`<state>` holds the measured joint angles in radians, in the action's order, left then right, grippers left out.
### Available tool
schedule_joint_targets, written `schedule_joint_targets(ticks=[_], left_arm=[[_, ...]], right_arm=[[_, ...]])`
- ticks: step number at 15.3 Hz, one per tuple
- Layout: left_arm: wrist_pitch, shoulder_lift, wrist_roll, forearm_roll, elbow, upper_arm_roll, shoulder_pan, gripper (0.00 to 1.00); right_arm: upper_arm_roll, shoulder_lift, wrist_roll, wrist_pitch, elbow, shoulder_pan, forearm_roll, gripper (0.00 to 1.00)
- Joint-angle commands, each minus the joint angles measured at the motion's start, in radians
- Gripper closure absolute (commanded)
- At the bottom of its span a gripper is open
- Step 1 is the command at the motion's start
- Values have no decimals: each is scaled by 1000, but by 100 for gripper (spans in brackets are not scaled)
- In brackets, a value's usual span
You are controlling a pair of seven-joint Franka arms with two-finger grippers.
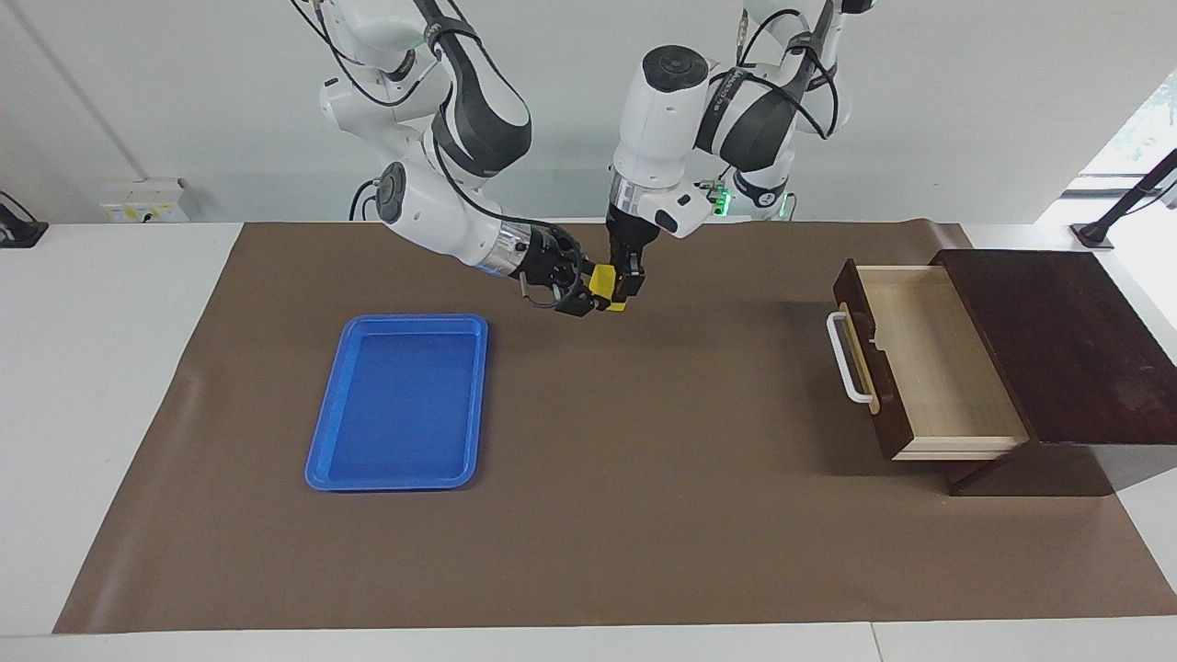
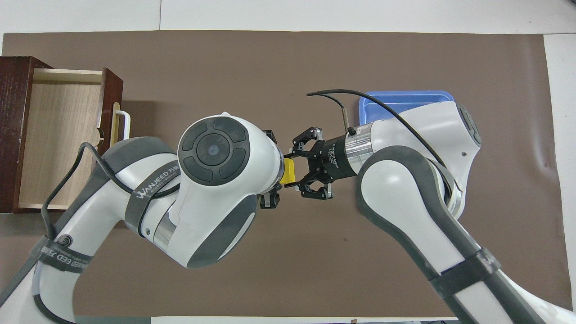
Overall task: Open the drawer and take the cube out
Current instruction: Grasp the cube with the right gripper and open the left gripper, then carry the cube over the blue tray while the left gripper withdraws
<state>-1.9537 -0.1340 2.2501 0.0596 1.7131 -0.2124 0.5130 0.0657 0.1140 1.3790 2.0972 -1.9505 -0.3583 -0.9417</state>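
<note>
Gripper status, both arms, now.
Left gripper: pointing down over the mat, shut on the cube.
Right gripper: reaching in sideways, open, fingers either side of the cube; contact cannot be told.

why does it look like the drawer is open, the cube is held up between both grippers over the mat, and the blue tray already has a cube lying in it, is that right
Not quite: the facing view shows the blue tray holds nothing. The rest stands: the drawer is open, and the cube is up between the left gripper and the right gripper over the mat.

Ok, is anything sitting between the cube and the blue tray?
Only the open right end effector, beside the cube toward the blue tray; the left end effector holds the cube aloft. Nothing lies on the mat between.
</note>
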Motion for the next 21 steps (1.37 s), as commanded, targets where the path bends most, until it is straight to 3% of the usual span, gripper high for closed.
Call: schedule_joint_targets(ticks=[1, 3, 4, 5, 9, 13, 17, 19, 21], left_arm=[[-17, 16, 6, -18, 13, 11, 5, 100], [-14, 16, 6, -18, 13, 11, 5, 100], [-16, 16, 5, -17, 10, 13, 2, 78], [-8, 16, 3, -17, -3, 15, 2, 1], [15, 46, -3, -17, -9, 24, -46, 0], [21, 60, -94, -21, 26, 24, -219, 0], [6, 99, -357, -78, 130, 27, -359, 0], [-17, 97, -411, -95, 172, 27, -399, 0], [-97, 93, -426, -192, 239, 27, -421, 0]], right_arm=[[6, -53, 12, -11, -50, -1, -26, 100], [6, -51, 5, -19, -47, 1, -25, 100], [6, -50, 5, -17, -42, 2, -25, 100], [6, -48, 3, -17, -39, 2, -25, 100], [5, -40, 2, -19, -22, 5, -25, 100], [-1, -27, 6, -37, 8, 25, -26, 100], [-6, -20, -6, -42, 18, 91, -23, 100], [-6, -19, -37, -55, 18, 145, -23, 100], [-7, -13, -67, -69, 18, 189, -13, 100]])
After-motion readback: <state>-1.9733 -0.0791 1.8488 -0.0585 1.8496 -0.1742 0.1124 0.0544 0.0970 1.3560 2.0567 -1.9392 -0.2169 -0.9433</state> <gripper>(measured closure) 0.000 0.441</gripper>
